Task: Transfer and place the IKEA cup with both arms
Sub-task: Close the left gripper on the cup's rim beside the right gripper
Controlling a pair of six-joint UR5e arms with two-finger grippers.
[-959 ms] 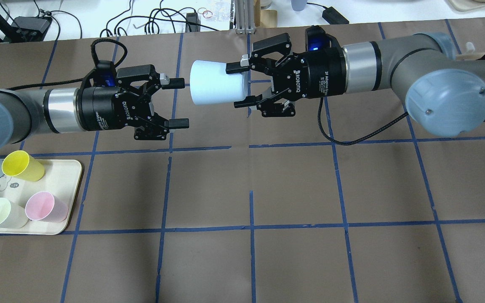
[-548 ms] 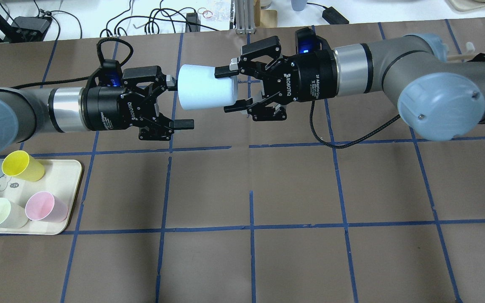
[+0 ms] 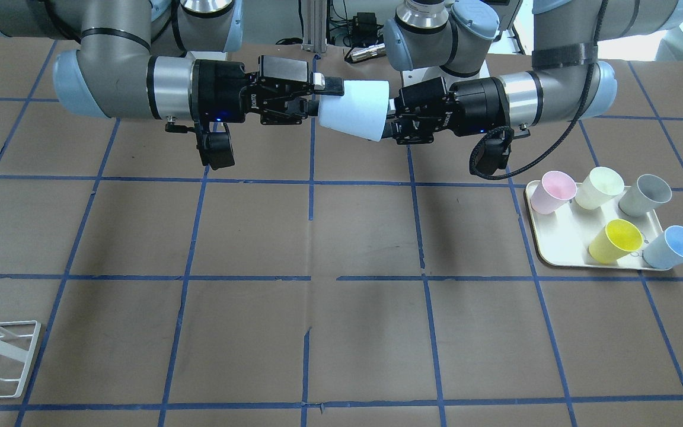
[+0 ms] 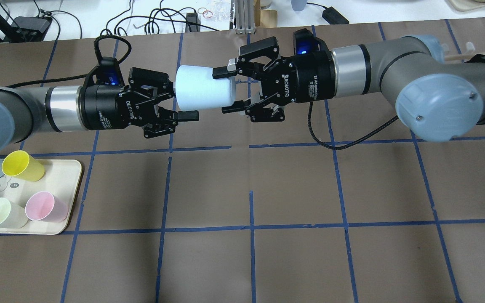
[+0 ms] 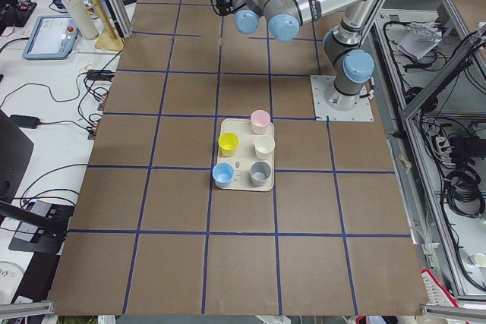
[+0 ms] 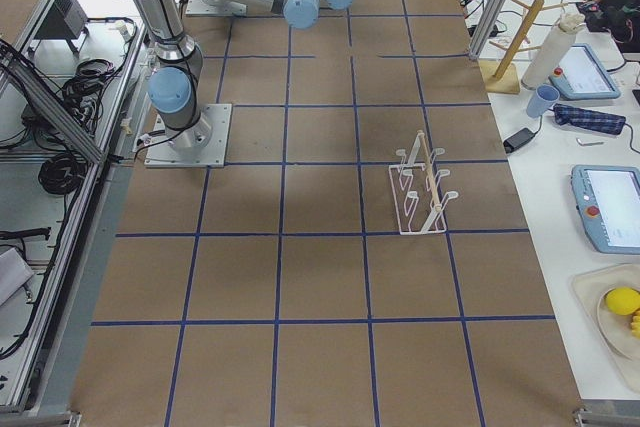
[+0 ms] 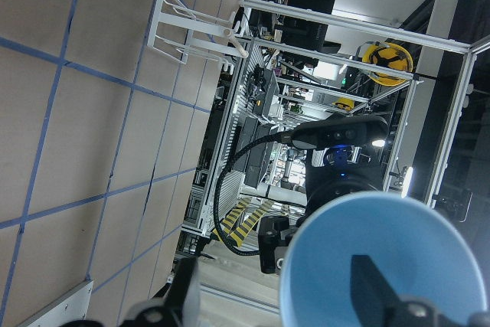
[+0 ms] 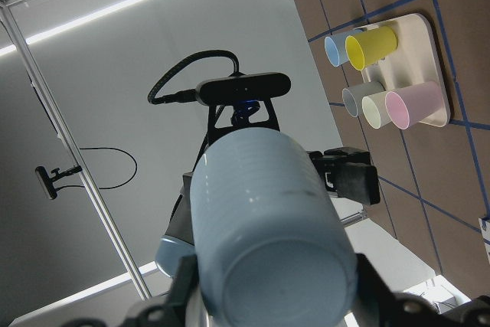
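over the brown bench [image 4: 267,176] the right pincer [image 4: 221,91] pinched the blue cup [image 4: 202,86], the left pincer [image 4: 185,99] spread at its rim; handover and placing not yet done.

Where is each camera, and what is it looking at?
Front-facing: across the table, facing the robot; right arm picture-left, left arm picture-right, IKEA cup between.
Overhead: behind the robot, looking down; left gripper and right gripper meet at the cup.
Exterior left: table's end on the robot's left; tray nearer, arms far.
Exterior right: opposite end; white rack nearer, arms far.
Left wrist: looks into the cup's mouth; own fingers below.
Right wrist: faces the cup's base; own fingers below.
Shared: front-facing and overhead both show the tray.
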